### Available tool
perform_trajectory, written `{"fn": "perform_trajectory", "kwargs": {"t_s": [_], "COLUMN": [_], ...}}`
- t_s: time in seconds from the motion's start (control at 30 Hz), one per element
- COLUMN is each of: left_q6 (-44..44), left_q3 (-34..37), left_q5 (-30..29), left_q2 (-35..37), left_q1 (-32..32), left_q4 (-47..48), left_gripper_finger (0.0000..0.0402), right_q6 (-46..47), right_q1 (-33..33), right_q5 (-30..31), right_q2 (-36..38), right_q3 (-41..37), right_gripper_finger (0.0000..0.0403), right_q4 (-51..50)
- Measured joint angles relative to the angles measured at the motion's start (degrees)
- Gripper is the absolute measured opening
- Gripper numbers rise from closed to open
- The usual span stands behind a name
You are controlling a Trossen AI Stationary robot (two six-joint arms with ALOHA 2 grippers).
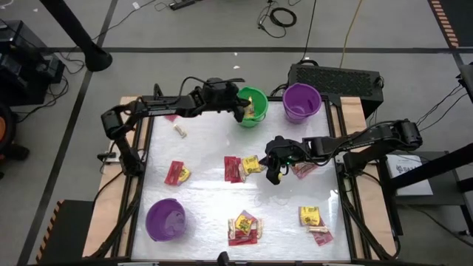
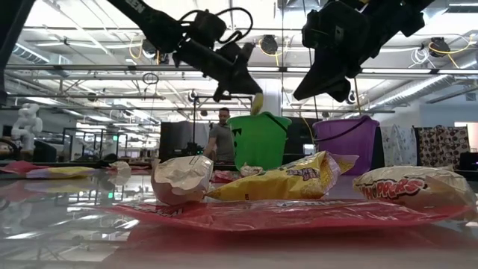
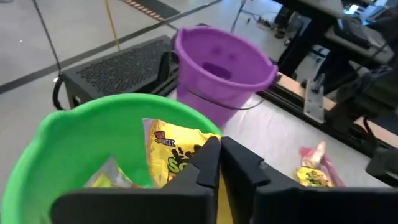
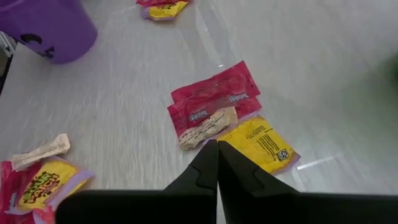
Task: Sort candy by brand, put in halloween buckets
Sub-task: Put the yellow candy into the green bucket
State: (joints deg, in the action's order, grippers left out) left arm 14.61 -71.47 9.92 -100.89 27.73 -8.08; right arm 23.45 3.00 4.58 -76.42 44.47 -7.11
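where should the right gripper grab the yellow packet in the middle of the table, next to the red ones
Take the yellow packet from straight above, by the bare half facing away from the red packets. It lies flat on the table, so only a top-down pinch across its width seems workable. The side toward the tan piece is crowded. The right gripper, fingers closed, hovers above that edge.

Bright ceiling lights (image 2: pixel 89 45) flood my worktop (image 1: pixel 207 196), which throws back pale glare streaks. Seen from table height, the nearest red packet (image 2: pixel 299 215) blurs, and my arms hang as dark silhouettes.
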Motion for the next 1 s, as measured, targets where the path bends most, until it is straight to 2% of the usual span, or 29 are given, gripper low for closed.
{"fn": "perform_trajectory", "kwargs": {"t_s": [0.2,0.3,0.43,0.53,0.63,0.7,0.77,0.83,0.9,1.0], "left_q6": [-0.36,-0.27,3.22,7.44,7.54,7.33,7.15,6.07,3.52,-1.55], "left_q3": [-1.00,-1.53,-2.90,-4.57,-5.22,-5.22,-5.19,-5.19,-5.17,-5.12], "left_q5": [-0.25,-0.27,0.30,7.09,20.49,26.91,30.87,31.92,30.80,27.25], "left_q2": [-0.12,0.33,1.29,2.32,3.28,3.36,3.34,3.36,3.36,3.33], "left_q1": [0.00,0.33,0.80,0.68,-0.74,-2.66,-4.91,-7.32,-9.98,-13.57], "left_q4": [-0.12,0.93,4.98,5.80,6.18,6.71,6.98,7.66,8.28,8.34], "left_gripper_finger": [0.0086,0.0117,0.0149,0.0160,0.0160,0.0158,0.0154,0.0151,0.0149,0.0148], "right_q6": [-0.05,0.83,7.74,13.32,19.90,25.18,30.45,35.88,40.17,46.55], "right_q1": [0.50,0.48,0.61,2.06,5.72,8.96,12.46,15.61,18.33,21.61], "right_q5": [-0.70,-5.07,-11.80,-19.49,-26.67,-28.56,-28.90,-28.71,-27.38,-22.21], "right_q2": [0.00,0.00,0.00,0.00,0.00,0.02,0.02,0.02,-0.07,-0.11], "right_q3": [0.00,0.00,0.00,0.00,0.00,0.00,0.00,0.00,0.00,0.00], "right_gripper_finger": [0.0000,0.0000,0.0000,0.0000,0.0000,0.0000,0.0000,0.0000,0.0000,0.0000], "right_q4": [-0.71,-0.92,-1.03,-1.65,-4.57,-8.65,-13.29,-18.22,-22.64,-27.93]}}
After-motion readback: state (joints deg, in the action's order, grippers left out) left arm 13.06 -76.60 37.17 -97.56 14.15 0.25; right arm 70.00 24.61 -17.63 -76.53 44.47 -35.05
